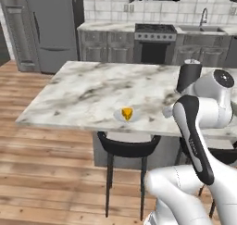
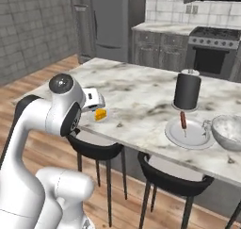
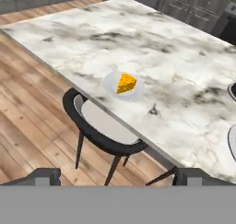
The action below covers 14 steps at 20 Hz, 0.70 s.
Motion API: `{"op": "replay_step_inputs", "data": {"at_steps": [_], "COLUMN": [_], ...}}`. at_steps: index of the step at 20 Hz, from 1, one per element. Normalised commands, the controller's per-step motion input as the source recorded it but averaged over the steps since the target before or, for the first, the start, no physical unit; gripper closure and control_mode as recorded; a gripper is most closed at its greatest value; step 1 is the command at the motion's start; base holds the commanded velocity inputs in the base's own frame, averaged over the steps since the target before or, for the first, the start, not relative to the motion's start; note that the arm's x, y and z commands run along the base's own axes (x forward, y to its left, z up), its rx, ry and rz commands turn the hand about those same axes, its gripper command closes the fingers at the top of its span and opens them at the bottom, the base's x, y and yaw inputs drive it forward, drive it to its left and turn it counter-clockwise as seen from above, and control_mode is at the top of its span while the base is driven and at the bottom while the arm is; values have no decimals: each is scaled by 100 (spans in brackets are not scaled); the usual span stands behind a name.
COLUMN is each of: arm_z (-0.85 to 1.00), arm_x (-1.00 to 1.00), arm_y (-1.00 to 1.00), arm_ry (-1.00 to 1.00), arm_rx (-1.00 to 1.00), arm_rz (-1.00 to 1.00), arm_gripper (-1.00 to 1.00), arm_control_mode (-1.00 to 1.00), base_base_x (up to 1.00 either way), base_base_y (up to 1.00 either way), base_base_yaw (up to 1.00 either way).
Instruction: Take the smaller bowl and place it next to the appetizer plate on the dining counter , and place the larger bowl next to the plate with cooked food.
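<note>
A white robot arm holds its gripper above the near edge of the dining counter, jaws spread wide and empty, the two dark finger tips standing far apart at the bottom of the hand view with nothing between them. The appetizer plate, a small round white plate carrying an orange-yellow cheese wedge, sits just inside the counter's near edge, above a black stool; from the claw it lies ahead at about twelve o'clock, close enough that the coming move looks like a matter of this spot. The smaller bowl cannot be made out on the counter beside that plate, so the first placement appears not yet done, or the bowl is hidden behind the arm. In the right base view, the larger bowl, deep, rounded and of white-grey marbled stone, rests at the counter's right end, touching or just beside the plate with cooked food, which bears a reddish sausage; the bowl lies at roughly three o'clock from that plate. A tall black cylinder stands behind the plate at twelve o'clock. The cheese plate and the sausage plate are well apart along the same near edge of the white, grey-veined slab, the cheese plate by far the nearer to the claw.
</note>
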Motion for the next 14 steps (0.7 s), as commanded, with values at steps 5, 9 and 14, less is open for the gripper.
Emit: {"op": "replay_step_inputs", "data": {"at_steps": [5,9,14], "arm_z": [0,0,0], "arm_x": [0,0,0], "arm_y": [0,0,0], "arm_ry": [0,0,0], "arm_rx": [0,0,0], "arm_rz": [0,0,0], "arm_gripper": [-100,-100,-100], "arm_control_mode": [100,100,100], "base_base_x": [77,75,79], "base_base_y": [100,100,100], "base_base_yaw": [0,0,0]}}
